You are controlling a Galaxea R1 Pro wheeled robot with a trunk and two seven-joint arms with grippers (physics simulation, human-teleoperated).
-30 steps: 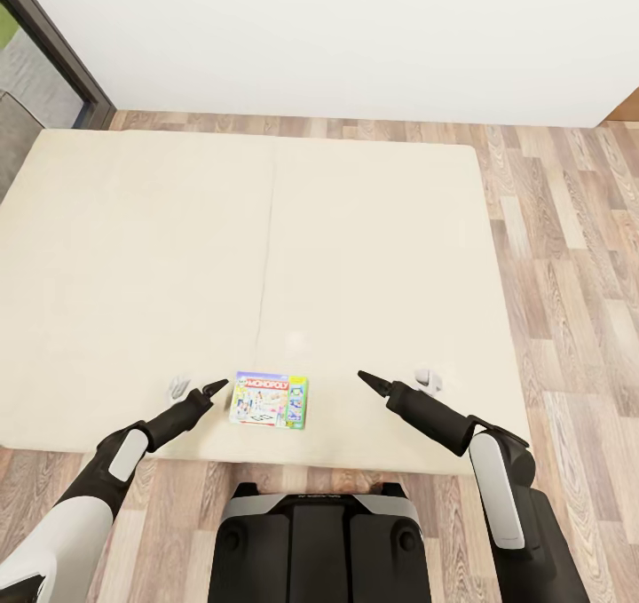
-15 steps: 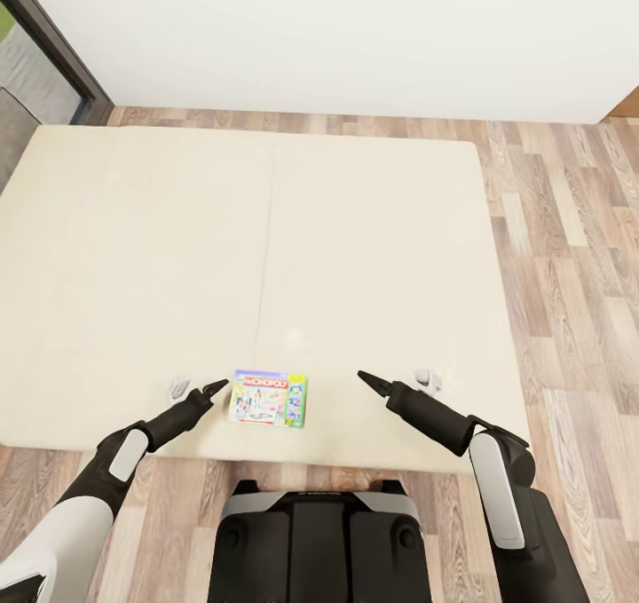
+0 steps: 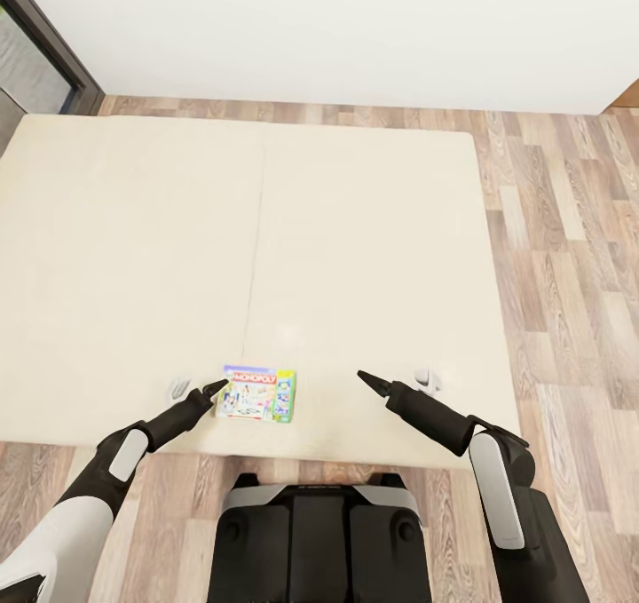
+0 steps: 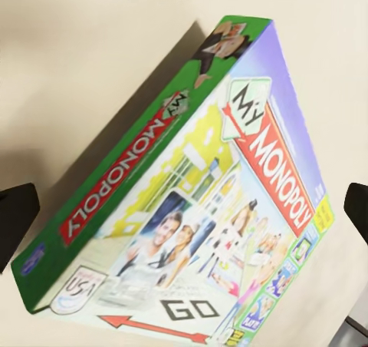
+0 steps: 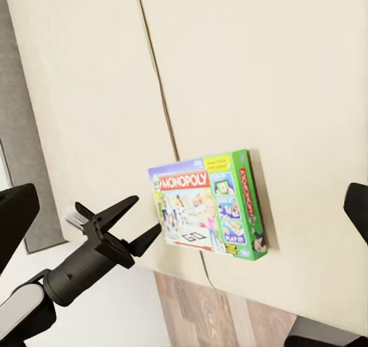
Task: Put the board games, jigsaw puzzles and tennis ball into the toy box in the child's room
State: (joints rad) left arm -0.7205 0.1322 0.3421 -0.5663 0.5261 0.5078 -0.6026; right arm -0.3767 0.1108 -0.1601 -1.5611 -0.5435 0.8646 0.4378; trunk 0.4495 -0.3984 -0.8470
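Monopoly board game [image 3: 257, 393] lies flat on the bed [image 3: 133, 257], close to the near edge of the cream cover and just in front of the robot. Only this one game box is visible on the bed.

The left gripper [image 3: 216, 387] hovers just beside the left side of the box, its fingers spread wide and holding nothing; in the left wrist view the box sits between the two dark fingertips [image 4: 17, 216], with its green side wall facing the camera. The right gripper [image 3: 366, 377] hangs well apart from the box on the other side, also open and empty.

I judge that the step in hand is the approach to pick up this game from the bed. The next move probably asks the left arm to come lower and forward, so that the fingers can take the thin box by its edges. Because the box is flat on a soft cover, a careful low grip is needed.
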